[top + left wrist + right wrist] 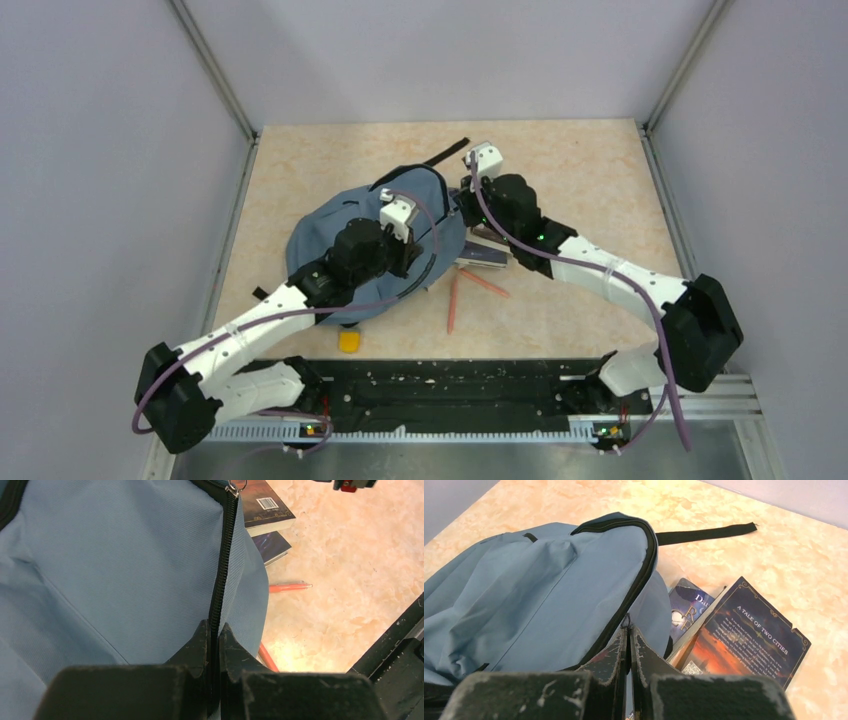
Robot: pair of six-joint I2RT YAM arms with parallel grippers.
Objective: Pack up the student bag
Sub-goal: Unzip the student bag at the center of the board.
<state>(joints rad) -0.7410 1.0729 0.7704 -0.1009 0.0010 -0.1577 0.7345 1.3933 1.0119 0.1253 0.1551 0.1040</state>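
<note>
The student bag (340,235) is a slate-blue backpack lying flat mid-table. My left gripper (408,252) rests on its right side. In the left wrist view the left gripper (214,630) is shut on the bag's black zipper line (222,560), with blue fabric (110,565) filling the view. My right gripper (462,198) is at the bag's far right edge. In the right wrist view the right gripper (629,632) is shut on the small metal zipper pull (626,622) of the bag (534,590). The zipper looks closed along its visible length.
Two books lie stacked right of the bag (487,256): "A Tale of Two Cities" (744,635) over a blue one (686,610). Two orange-red pens (452,300) (485,283) lie in front of them. A yellow block (349,341) sits near the front rail. A black strap (704,532) trails behind the bag.
</note>
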